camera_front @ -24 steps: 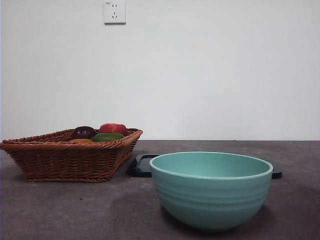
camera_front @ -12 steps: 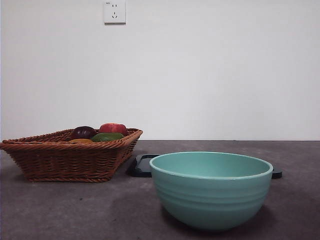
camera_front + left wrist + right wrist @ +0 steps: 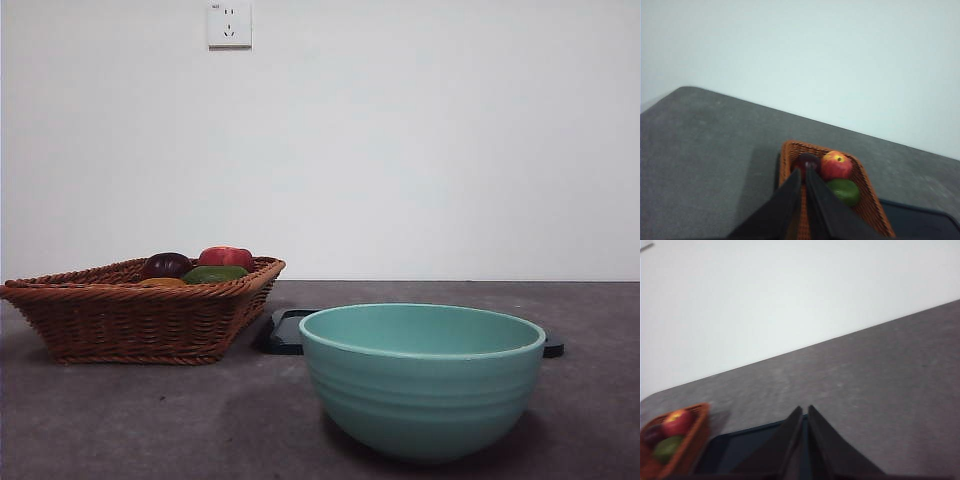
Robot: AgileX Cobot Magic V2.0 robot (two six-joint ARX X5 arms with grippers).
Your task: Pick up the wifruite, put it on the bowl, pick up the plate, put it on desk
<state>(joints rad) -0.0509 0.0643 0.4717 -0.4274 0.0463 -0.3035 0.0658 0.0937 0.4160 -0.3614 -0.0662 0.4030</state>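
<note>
The wifruite shows only as a brownish-orange sliver over the near rim of a wicker basket at the left. The mint-green bowl stands near and empty on the grey desk. A dark plate lies flat behind the bowl, mostly hidden by it. My left gripper is held level, shut and empty, short of the basket; its jaws hide the wifruite there. My right gripper is shut and empty, held level short of the plate. Neither arm shows in the front view.
In the basket with the wifruite lie a dark purple fruit, a red fruit and a green fruit. A white wall with a socket closes the back of the desk.
</note>
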